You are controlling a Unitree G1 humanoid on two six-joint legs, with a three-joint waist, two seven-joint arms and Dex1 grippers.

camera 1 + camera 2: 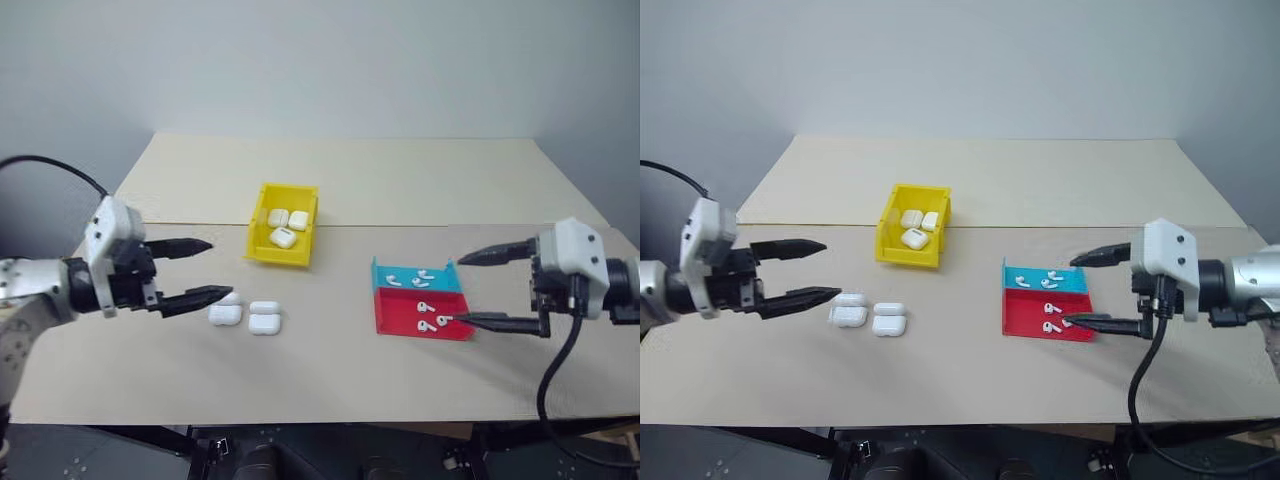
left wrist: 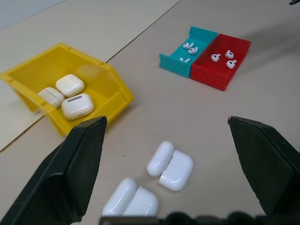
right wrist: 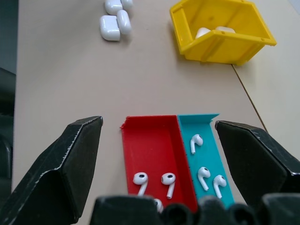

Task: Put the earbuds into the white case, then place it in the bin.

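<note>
Two white cases with their lids flipped open lie side by side on the table, one just beside my left gripper's lower finger and the other to its right. Earbuds lie in the red tray and the teal tray; three lie in the red one, others in the teal. The yellow bin stands behind the cases and holds three shut white cases. My left gripper hangs open left of the cases. Over the trays' right edge my right gripper is open and empty.
The tan table has a seam running across it behind the trays. Its front edge is well below the cases and trays. A black cable hangs from my right arm.
</note>
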